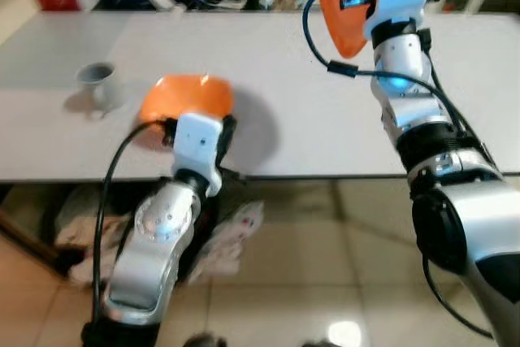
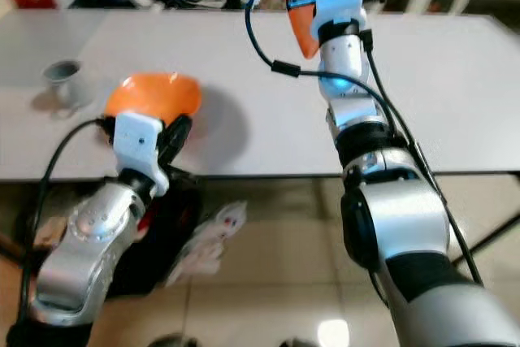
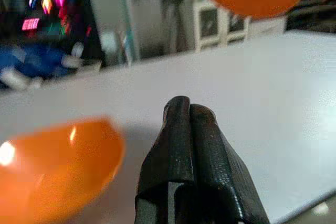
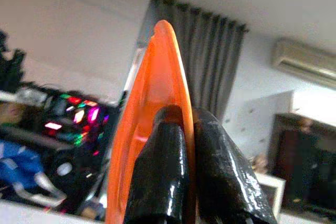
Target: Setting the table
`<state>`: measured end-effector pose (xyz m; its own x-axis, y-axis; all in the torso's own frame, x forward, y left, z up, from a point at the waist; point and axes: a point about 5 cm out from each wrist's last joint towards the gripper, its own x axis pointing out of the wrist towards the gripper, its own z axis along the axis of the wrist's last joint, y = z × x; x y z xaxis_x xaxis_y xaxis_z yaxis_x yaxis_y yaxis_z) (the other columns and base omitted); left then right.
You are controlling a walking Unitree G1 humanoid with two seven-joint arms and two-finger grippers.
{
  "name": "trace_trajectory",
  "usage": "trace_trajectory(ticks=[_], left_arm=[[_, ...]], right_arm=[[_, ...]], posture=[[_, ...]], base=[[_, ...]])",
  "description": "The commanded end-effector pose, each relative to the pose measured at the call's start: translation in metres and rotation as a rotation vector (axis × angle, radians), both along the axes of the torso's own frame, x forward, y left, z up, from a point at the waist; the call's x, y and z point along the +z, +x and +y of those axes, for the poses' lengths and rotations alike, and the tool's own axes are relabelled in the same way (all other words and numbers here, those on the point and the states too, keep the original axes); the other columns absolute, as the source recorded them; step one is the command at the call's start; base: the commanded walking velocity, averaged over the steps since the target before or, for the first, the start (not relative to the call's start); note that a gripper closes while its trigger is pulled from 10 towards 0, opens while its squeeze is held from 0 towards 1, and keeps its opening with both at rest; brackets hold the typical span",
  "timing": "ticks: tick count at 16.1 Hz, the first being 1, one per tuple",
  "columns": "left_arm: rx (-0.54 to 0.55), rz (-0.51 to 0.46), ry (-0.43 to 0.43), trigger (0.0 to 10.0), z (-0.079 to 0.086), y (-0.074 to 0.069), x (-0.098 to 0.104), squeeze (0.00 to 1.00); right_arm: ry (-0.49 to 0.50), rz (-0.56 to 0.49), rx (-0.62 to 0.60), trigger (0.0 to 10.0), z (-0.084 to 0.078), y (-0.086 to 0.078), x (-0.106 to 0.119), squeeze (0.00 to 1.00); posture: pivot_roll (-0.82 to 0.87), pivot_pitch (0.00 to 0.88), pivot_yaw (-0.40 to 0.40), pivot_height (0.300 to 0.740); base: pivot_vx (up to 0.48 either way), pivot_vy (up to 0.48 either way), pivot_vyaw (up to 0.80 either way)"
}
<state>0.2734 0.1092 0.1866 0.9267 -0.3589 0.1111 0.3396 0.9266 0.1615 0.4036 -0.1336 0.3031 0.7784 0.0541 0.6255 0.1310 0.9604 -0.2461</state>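
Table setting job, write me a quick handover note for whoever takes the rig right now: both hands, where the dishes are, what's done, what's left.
Right hand: shut on the rim of an orange plate, held on edge in the air over the far side of the white table.
Left hand: shut, holding nothing, at the near table edge beside the orange bowl.
Done: orange bowl sits on the table near the front edge; a grey mug stands to its left.
Left: lower the orange plate flat onto the table and release. Cannot tell what other items are still to come.
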Motion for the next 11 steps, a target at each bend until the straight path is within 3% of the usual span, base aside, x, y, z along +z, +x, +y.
trace_trajectory(ticks=[1, 9, 11], left_arm=[[-0.032, -0.020, 0.013, 10.0, -0.0052, -0.0021, 0.0057, 0.00], [-0.035, -0.032, -0.009, 10.0, -0.0056, 0.0004, 0.0116, 0.00], [-0.040, -0.033, -0.020, 10.0, -0.0066, 0.0000, 0.0123, 0.00]], right_arm=[[-0.005, -0.064, 0.000, 10.0, 0.0000, -0.0031, 0.0135, 0.00], [-0.016, -0.043, 0.013, 10.0, 0.0065, -0.0016, 0.0088, 0.00], [-0.014, -0.040, 0.020, 10.0, 0.0072, -0.0015, 0.0083, 0.00]], posture=[[0.08, 0.000, 0.000, 0.740], [0.09, 0.000, -0.001, 0.740], [0.09, 0.000, -0.001, 0.740]], base=[[0.480, 0.000, 0.00], [0.467, 0.000, 0.00], [0.000, 0.000, 0.00]])
